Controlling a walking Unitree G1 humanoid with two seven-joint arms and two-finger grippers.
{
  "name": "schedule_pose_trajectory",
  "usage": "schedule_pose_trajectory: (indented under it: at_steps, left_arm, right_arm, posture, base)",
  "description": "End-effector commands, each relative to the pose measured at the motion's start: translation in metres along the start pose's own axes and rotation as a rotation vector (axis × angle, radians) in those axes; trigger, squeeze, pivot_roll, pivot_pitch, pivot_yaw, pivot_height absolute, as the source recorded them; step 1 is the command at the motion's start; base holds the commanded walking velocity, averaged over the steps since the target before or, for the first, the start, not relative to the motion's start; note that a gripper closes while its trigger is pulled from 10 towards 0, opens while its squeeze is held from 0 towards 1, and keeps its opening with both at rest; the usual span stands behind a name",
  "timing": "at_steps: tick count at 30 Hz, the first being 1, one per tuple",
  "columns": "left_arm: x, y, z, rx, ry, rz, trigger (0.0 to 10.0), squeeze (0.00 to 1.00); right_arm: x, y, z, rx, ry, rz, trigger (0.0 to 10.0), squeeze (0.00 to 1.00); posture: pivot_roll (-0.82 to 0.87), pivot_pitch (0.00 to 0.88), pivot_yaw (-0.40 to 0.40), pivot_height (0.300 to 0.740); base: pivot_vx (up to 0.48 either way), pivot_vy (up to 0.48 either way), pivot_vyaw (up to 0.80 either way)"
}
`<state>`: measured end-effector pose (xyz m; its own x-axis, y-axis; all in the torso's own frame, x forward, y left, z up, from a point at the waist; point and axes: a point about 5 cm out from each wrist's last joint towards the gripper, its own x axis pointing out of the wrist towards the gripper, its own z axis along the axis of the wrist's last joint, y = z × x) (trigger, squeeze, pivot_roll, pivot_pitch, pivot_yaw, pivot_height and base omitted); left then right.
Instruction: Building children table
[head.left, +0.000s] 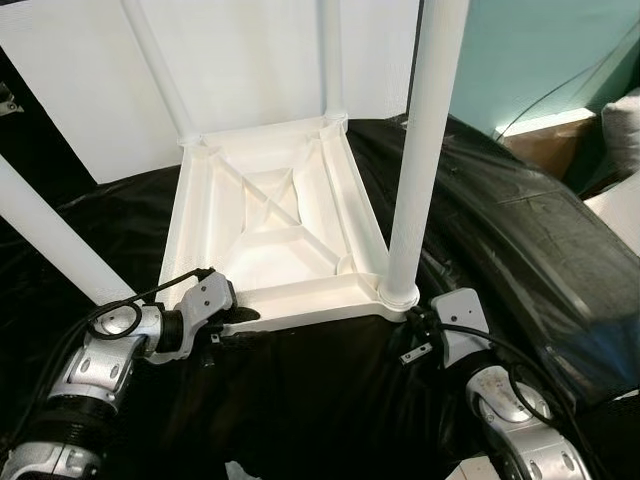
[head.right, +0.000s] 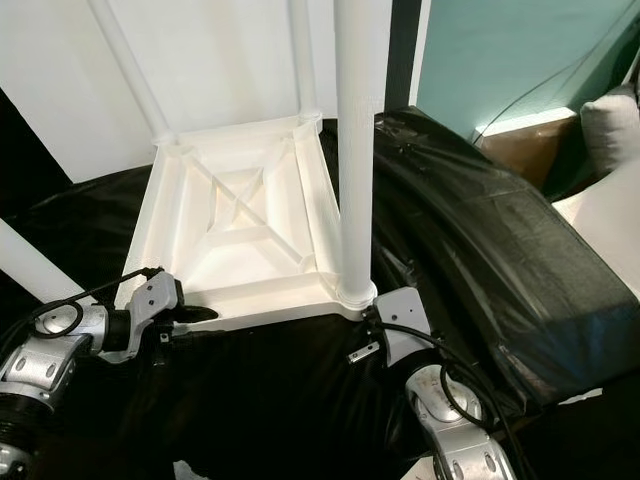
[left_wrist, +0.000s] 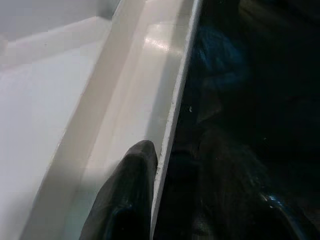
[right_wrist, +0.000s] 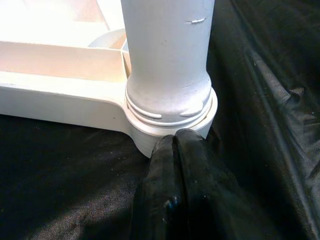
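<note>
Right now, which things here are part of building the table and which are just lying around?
Part of the job:
tabletop, upside down
near right leg
near left leg
two far legs
left gripper at the near rim
right gripper at the leg socket

Lying about:
black sheet
cardboard box
cable

- Left gripper (head.left: 243, 318) at seven o'clock, its silver arm bent inward, wrist tilted downward, fingers (left_wrist: 125, 200) spread apart.
- Right gripper (head.left: 415, 318) at five o'clock, forearm reaching up and forward, fingers (right_wrist: 170, 195) pressed together.

Upturned tabletop (head.left: 270, 215) on black sheet (head.left: 320, 400), 4 legs (head.left: 425, 150) up.
</note>
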<state>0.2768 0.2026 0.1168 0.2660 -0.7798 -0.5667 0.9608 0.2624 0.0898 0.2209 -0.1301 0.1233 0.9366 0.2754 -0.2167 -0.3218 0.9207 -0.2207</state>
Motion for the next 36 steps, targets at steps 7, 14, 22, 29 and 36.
schedule_pose_trajectory:
  at_steps: [7,14,22,29,36]
  left_arm:
    - [0.009,-0.043,-0.019,-0.148,0.016,-0.361,10.0,0.00]
    - [0.014,-0.055,-0.016,-0.137,-0.015,-0.470,10.0,0.00]
    - [0.008,-0.081,-0.006,-0.211,-0.112,-0.586,10.0,0.00]
    - [-0.003,-0.097,-0.018,-0.326,-0.150,-0.628,10.0,0.00]
    - [0.007,-0.110,-0.014,-0.383,-0.216,-0.645,10.0,0.00]
  right_arm:
    - [0.003,0.000,0.004,-0.004,-0.017,-0.002,10.0,0.00]
    - [0.004,-0.003,0.007,-0.012,-0.026,-0.013,10.0,0.00]
    - [0.004,-0.009,0.012,-0.030,-0.028,-0.041,10.0,0.00]
    - [0.002,-0.013,0.017,-0.036,-0.038,-0.056,10.0,0.00]
    - [0.005,-0.014,0.040,0.000,-0.104,-0.068,10.0,0.00]
  posture:
    - [-0.11,0.015,0.074,0.740]
    - [-0.11,0.020,0.077,0.740]
    - [-0.14,0.026,0.075,0.740]
    - [-0.14,0.025,0.067,0.740]
    - [-0.14,0.024,0.067,0.740]
  base:
    - [0.000,0.000,0.00]
    - [0.000,0.000,0.00]
    - [0.000,0.000,0.00]
    - [0.000,0.000,0.00]
    - [0.000,0.000,0.00]
